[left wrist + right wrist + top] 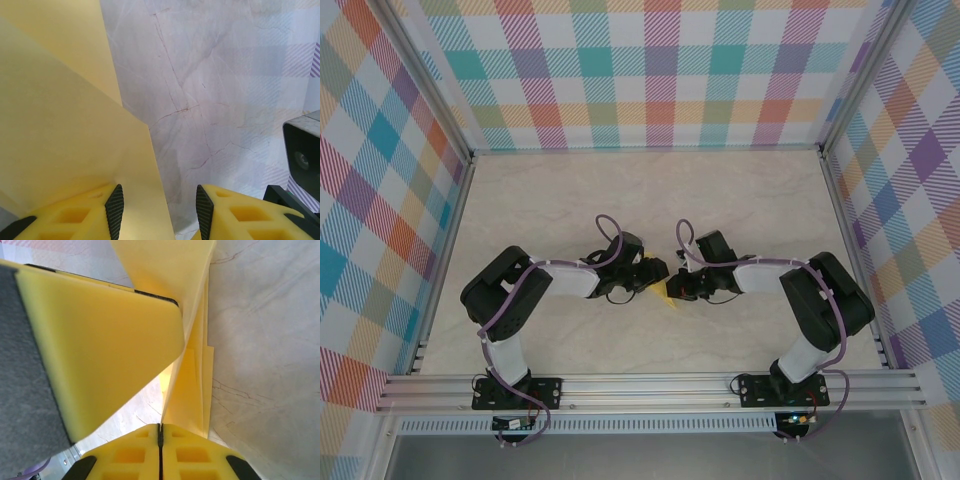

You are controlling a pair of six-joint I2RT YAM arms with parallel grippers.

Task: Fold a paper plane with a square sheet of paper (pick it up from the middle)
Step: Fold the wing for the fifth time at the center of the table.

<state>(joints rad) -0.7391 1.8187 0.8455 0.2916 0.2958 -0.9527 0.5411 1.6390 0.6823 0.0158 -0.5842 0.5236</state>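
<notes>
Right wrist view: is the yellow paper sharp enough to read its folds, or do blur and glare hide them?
Right wrist: the paper shows sharp layered edges, with one bright patch mid-frame; the left gripper's finger looms soft. Left wrist: paper smooth, no glare, table veins crisp. Top external: paper a tiny sliver.

The left tool (656, 272) and the right tool (678, 288) meet tip to tip near the middle of the surface (620, 200), toward its near edge. The folded paper (668, 293) lies between them. Seen from the right wrist, it rises from the right tool's tips, with the left tool's finger to its left. Seen from the left wrist, it lies to the left, against that tool's left finger (115, 205).
</notes>
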